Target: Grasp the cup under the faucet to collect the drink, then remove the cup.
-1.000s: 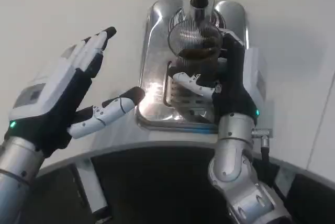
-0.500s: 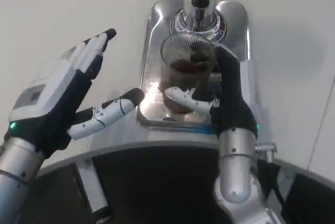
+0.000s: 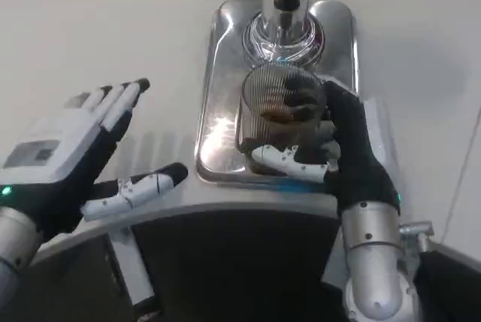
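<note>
Ribbed clear glass cup [image 3: 282, 115] with brown drink gripped by right hand [image 3: 347, 158] over shiny steel drip tray [image 3: 218, 104]'s near edge; left hand [image 3: 71, 158] empty, fingers spread.

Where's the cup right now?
In the head view the cup sits right of centre, gripped by the right hand over the metal tray, just in front of the faucet.

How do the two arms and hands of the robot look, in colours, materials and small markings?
Both forearms are silver metal cylinders. The left hand has a white back, a black palm, white and black fingers and a green light at the wrist. The right hand is mostly black with white finger parts; a small metal fitting sits beside its forearm.
</note>
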Available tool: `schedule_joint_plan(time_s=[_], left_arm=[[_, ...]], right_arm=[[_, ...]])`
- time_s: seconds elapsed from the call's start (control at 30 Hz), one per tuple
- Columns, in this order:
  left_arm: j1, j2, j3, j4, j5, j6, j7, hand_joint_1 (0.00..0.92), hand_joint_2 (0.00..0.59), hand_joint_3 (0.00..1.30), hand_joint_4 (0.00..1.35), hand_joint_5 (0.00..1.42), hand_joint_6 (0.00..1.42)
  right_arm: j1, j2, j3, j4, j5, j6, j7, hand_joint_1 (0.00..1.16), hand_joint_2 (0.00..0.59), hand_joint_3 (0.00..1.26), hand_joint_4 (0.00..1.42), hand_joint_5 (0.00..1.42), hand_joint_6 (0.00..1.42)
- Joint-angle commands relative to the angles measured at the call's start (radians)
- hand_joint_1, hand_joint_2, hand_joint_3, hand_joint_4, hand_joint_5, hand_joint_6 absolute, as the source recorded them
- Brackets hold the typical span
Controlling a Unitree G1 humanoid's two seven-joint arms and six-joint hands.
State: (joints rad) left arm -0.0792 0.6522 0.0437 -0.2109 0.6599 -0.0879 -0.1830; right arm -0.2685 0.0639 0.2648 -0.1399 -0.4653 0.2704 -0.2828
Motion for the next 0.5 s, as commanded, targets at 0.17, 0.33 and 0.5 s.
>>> schedule_joint_plan(time_s=[0.17, 0.33, 0.5], left_arm=[[0.042, 0.044, -0.023, -0.049, 0.128, -0.001, 0.005, 0.0, 0.158, 0.0, 0.0, 0.0, 0.0], [0.061, 0.036, -0.022, -0.08, 0.176, -0.01, 0.036, 0.0, 0.154, 0.0, 0.0, 0.0, 0.0], [0.085, 0.036, -0.024, -0.113, 0.204, -0.018, 0.045, 0.0, 0.15, 0.0, 0.0, 0.0, 0.0]], right_arm=[[0.108, -0.031, 0.017, -0.179, -0.008, 0.012, 0.1, 1.16, 0.219, 0.74, 0.76, 0.87, 1.1], [0.154, -0.051, 0.017, -0.255, -0.004, 0.015, 0.155, 1.16, 0.219, 0.74, 0.76, 0.87, 1.1], [0.202, -0.075, 0.018, -0.337, 0.006, 0.021, 0.218, 1.16, 0.219, 0.74, 0.76, 0.87, 1.1]])
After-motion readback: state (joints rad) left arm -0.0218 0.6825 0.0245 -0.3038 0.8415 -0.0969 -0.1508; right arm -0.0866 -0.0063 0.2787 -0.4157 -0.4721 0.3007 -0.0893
